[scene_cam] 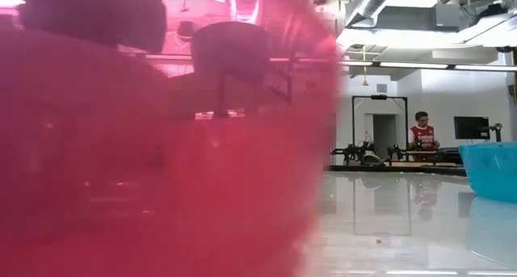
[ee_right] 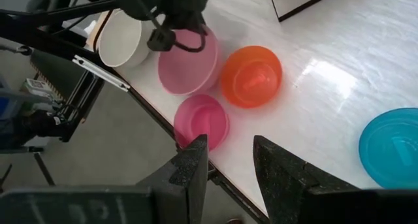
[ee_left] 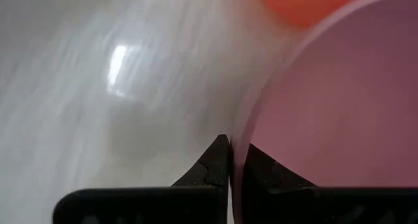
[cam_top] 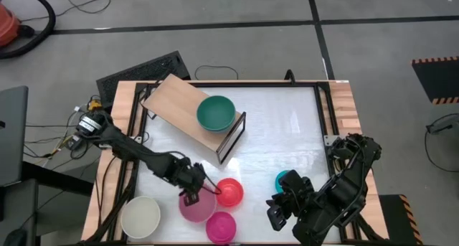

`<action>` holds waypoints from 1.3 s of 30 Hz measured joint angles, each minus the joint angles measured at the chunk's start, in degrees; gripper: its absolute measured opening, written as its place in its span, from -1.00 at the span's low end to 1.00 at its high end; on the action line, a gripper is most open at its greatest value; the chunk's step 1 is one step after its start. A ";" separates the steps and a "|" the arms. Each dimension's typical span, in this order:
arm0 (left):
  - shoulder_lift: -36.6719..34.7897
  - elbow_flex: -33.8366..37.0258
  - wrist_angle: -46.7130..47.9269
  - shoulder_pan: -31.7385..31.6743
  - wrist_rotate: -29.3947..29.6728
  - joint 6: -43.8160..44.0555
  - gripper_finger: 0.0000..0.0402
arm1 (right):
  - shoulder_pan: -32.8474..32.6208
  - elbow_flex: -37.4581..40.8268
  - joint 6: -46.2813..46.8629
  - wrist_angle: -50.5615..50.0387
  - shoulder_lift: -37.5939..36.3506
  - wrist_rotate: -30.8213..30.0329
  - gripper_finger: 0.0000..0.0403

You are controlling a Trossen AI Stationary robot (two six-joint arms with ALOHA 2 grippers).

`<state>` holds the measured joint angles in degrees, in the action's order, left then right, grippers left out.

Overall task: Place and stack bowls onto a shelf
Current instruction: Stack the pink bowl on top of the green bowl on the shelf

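Observation:
My left gripper (cam_top: 191, 196) is shut on the light pink bowl (cam_top: 199, 207) near the table's near edge. Beside this bowl a red bowl (cam_top: 229, 192) stands open side up. A magenta bowl (cam_top: 221, 226) and a white bowl (cam_top: 140, 216) stand open side up at the near edge. A dark green bowl (cam_top: 216, 112) sits on the light-wood shelf (cam_top: 179, 101). A teal bowl (cam_top: 282, 179) stands open side up by my right arm. My right gripper (ee_right: 228, 162) is open and hovers above the near edge, right of the magenta bowl (ee_right: 202, 119). My left gripper pinches the light pink bowl's rim (ee_left: 241, 149) on the side toward the table's left. One finger (ee_left: 264, 175) is inside the bowl and one (ee_left: 215, 165) outside. The fingers come slanting down from the far left. The bowl stays open side up; whether it is lifted I cannot tell.
A black keyboard-like slab (cam_top: 143, 70) lies beyond the shelf at the far left corner. The middle and far right of the white tabletop (cam_top: 287, 124) have free room. In the low view a pink bowl's wall (scene_cam: 161, 148) fills the left; a person (scene_cam: 420, 136) stands far behind.

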<state>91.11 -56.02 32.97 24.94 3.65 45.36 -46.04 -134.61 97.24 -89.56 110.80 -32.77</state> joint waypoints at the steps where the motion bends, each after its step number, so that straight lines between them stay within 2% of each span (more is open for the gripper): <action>1: 0.00 0.10 -1.26 -0.68 0.15 -0.41 -1.00 | 0.00 0.00 -0.03 -0.02 0.00 0.00 -0.27; 7: 0.00 0.10 -11.85 -5.67 3.22 -3.40 -1.00 | 0.47 0.00 -1.16 -0.15 0.00 -0.08 -0.27; 11: 0.00 0.07 -17.29 -8.92 3.07 -4.37 -1.00 | 1.20 0.00 -1.56 -0.16 0.00 -0.11 -0.27; 14: 0.00 0.07 -15.91 -10.04 2.35 -3.71 -1.00 | 1.66 0.00 -1.75 -0.17 0.00 -0.11 -0.27; 18: -0.06 -2.02 -6.81 -9.12 -1.73 -2.17 -1.00 | 2.42 0.00 -1.85 -0.10 0.18 -0.15 -0.27; 23: -0.56 -4.21 7.33 -5.48 1.38 -0.66 -1.00 | 3.17 0.02 -3.24 0.33 0.24 -0.33 -0.27; 30: 0.02 -1.99 5.86 -3.51 1.54 0.06 -1.00 | 3.88 0.05 -6.59 2.25 0.50 -0.36 -0.27; 34: 0.02 -1.70 2.93 -3.64 1.77 1.26 -0.98 | 5.01 2.29 -12.84 6.80 1.22 0.97 -0.26; 39: 0.02 -1.70 -0.07 -3.56 1.54 1.02 -0.77 | 7.11 6.35 -15.12 11.41 1.27 3.38 -0.21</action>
<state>91.13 -57.71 32.90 21.39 5.19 46.38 -38.93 -128.25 82.12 -78.15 112.07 -29.40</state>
